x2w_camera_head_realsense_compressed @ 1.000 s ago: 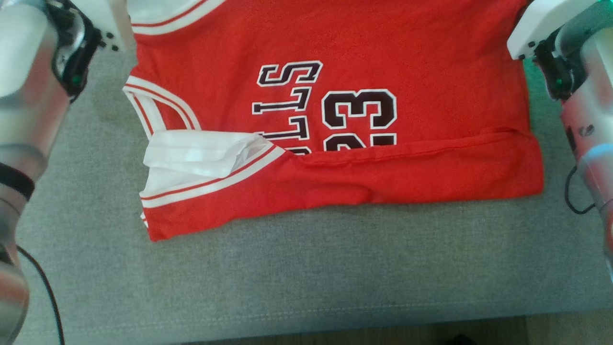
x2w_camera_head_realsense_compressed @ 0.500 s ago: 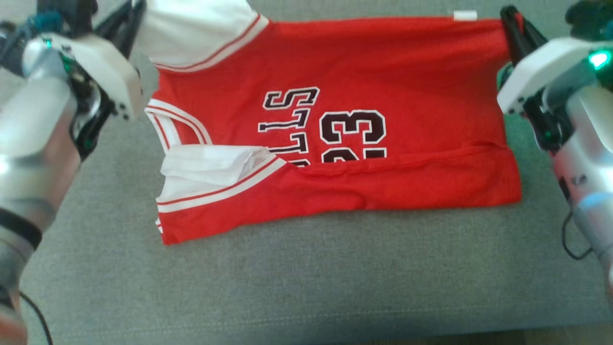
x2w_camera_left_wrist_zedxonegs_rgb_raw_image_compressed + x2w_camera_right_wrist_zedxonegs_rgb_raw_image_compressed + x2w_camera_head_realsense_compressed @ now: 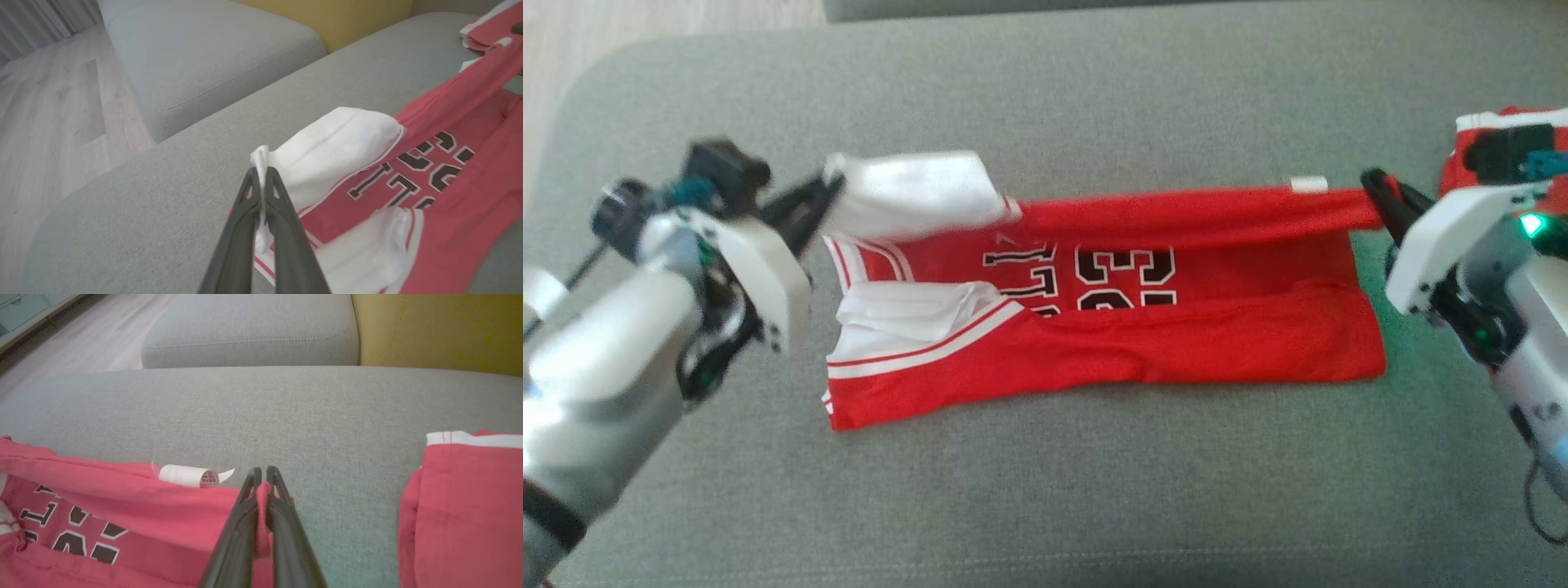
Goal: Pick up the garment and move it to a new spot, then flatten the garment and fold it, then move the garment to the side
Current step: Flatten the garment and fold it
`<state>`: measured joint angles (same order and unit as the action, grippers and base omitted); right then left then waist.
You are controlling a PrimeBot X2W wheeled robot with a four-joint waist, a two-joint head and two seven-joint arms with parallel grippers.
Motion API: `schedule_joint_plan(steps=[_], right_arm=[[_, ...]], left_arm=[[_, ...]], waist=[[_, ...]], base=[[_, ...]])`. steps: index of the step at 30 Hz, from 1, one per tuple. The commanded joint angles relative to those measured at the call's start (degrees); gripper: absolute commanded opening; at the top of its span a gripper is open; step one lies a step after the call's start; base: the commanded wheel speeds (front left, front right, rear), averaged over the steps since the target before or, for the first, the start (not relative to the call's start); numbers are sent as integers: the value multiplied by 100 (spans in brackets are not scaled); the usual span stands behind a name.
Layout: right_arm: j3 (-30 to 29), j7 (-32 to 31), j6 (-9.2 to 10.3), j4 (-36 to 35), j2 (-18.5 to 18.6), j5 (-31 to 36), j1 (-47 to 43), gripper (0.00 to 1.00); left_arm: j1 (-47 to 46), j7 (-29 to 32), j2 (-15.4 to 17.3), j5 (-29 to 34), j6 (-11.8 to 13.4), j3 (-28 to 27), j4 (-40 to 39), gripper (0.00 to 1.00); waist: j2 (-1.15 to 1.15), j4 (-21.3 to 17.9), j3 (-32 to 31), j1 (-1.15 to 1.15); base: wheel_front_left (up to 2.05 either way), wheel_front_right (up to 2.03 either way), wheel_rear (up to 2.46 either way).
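Note:
The garment is a red jersey with white trim and dark lettering, spread across a grey sofa cushion. Its near long edge is folded over the lettering. The far edge is lifted off the cushion and stretched taut between both grippers. My left gripper is shut on the white trimmed corner, seen pinched between the fingers in the left wrist view. My right gripper is shut on the red hem corner, beside a white label.
A second red garment lies on the cushion at the far right, close behind my right wrist, also as red garment. Another grey cushion and a yellow one stand beyond. Wooden floor lies to the left.
The head camera has tilted up and back, so the whole scene sits lower and smaller. Both grippers have moved, holding the far edge raised and drawn toward the near fold.

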<state>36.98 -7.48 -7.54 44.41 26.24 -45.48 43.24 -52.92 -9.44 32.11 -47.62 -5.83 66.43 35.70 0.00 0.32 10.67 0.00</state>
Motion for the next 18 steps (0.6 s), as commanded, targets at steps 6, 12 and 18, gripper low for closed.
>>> schedule_joint_plan(steps=[6,12,18], right_arm=[[93,-608,5,-527,502,-264,-380,0],[154,-1164,5,-883,665,-332,-677,0],[171,-1657,5,-1110,725,-415,-898,0]], left_arm=[[250,462,787,24,399,22,-1295,0],[642,833,1126,7,637,231,-2108,0],[830,960,1171,115,713,371,-2253,0]], waist=[[0,73,-285,0],[0,71,-293,0],[0,28,-279,0]], base=[[0,0,0],[0,0,0],[0,0,0]])
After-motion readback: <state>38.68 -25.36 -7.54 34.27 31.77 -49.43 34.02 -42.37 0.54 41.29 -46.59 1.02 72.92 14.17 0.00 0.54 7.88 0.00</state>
